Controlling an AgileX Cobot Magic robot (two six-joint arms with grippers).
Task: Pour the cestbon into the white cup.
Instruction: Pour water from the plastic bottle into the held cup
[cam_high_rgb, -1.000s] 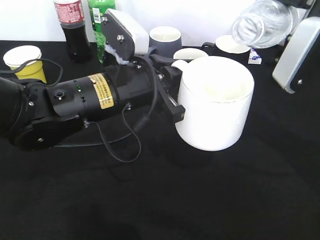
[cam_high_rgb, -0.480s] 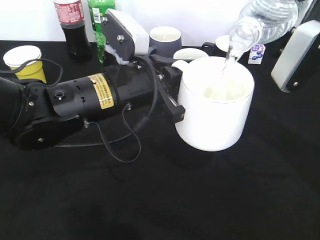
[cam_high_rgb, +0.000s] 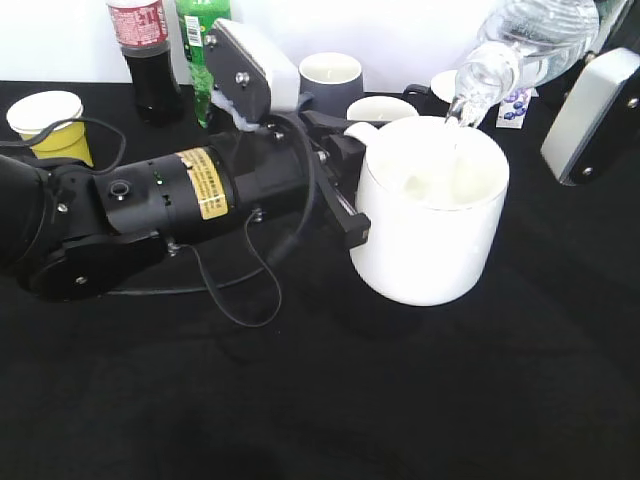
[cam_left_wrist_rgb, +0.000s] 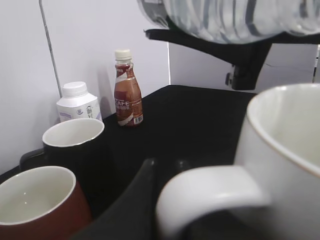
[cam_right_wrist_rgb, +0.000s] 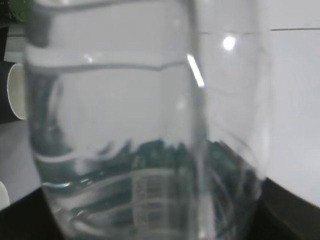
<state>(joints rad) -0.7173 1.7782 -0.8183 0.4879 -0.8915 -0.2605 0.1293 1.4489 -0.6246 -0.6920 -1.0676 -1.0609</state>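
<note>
The white cup (cam_high_rgb: 430, 215) is held up above the table; its handle (cam_left_wrist_rgb: 210, 192) points left. My left gripper (cam_high_rgb: 345, 180) is shut on that handle, one dark finger (cam_left_wrist_rgb: 145, 195) showing beside it. The cestbon (cam_high_rgb: 525, 40), a clear ribbed bottle, is tilted mouth-down over the cup's far rim, and a thin stream of water falls into the cup. It also fills the right wrist view (cam_right_wrist_rgb: 145, 125), with its dark green label low in the frame, and crosses the top of the left wrist view (cam_left_wrist_rgb: 235, 17). My right gripper holds the bottle; its fingers are outside the exterior high view.
A yellow paper cup (cam_high_rgb: 50, 125) stands far left. A cola bottle (cam_high_rgb: 145, 55) and a green soda bottle (cam_high_rgb: 200, 40) stand at the back. A red mug (cam_left_wrist_rgb: 35, 207), a black mug (cam_left_wrist_rgb: 70, 145), a small white bottle (cam_left_wrist_rgb: 77, 100) and a coffee bottle (cam_left_wrist_rgb: 127, 90) stand behind the cup.
The bottle has tipped further, its mouth swinging down over the cup's far rim, and water now streams into the cup. The left arm and cup have not moved.
</note>
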